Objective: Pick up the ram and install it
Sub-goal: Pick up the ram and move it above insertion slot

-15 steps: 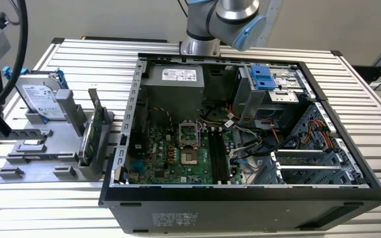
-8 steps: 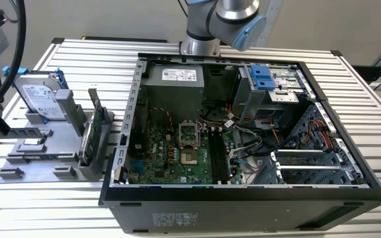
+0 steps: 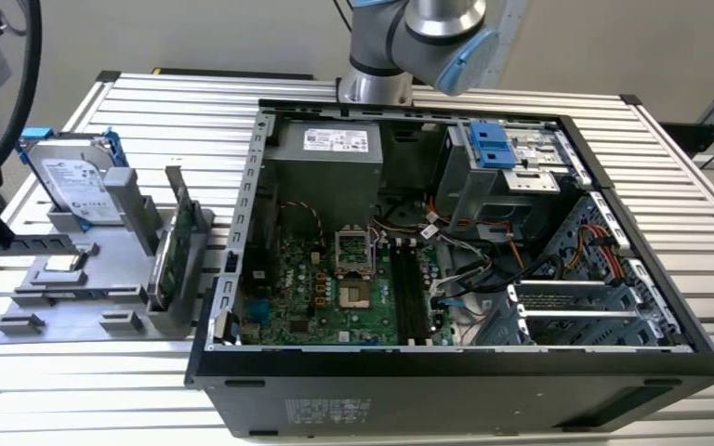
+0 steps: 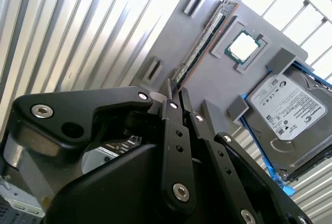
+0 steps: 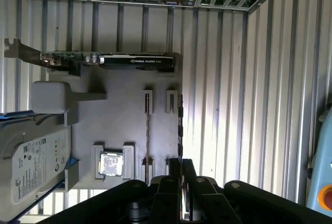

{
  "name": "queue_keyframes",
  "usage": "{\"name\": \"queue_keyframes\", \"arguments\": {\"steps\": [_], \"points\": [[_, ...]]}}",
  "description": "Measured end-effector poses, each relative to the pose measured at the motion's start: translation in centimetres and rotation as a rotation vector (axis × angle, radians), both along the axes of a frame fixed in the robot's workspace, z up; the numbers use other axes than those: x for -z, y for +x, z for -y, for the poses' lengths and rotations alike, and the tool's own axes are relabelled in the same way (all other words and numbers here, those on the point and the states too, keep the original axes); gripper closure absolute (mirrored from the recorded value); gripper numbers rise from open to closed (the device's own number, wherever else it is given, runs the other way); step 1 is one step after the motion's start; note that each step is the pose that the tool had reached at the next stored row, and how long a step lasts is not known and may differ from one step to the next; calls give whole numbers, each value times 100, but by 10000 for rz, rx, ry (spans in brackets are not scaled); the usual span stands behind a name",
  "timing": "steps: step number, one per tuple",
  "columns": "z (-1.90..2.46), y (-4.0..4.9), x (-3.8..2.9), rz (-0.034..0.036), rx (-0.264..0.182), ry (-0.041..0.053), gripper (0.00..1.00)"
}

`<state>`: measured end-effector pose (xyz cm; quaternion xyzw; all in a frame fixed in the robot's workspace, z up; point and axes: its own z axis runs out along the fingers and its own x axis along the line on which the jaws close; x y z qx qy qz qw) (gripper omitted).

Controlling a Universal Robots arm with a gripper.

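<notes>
**Gripper.** The black two-finger gripper hangs over the near end of the flat grey plastic fixture plate. Its jaws are drawn together with the ram between them.

**Ram.** The ram is a long, narrow circuit-board stick with a row of small dark chips. It is already lifted, held on edge above that plate; another stick stands in slotted posts just beside the square silver processor chip. Judgement: the posts keep that other stick upright so that its top edge is free for a pinch from above.

**Alignment.** In the first wrist view the ram shows edge-on as a thin line, running between the gripper's fingertips.

**Limits of view.**
- The silver boxy hard drive with blue rails is cut off by the frame.
- In the exterior view the open black computer case lies on the ribbed aluminium table. Its side panel is off, presumably so the black memory slots can be reached.
- Whether any slot is filled cannot be made out
</notes>
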<state>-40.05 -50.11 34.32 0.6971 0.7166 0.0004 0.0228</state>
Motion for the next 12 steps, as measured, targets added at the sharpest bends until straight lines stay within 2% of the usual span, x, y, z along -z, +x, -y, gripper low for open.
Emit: {"name": "queue_keyframes", "arguments": {"steps": [12], "points": [[0, 0, -110, -1, 0, -1, 100]]}}
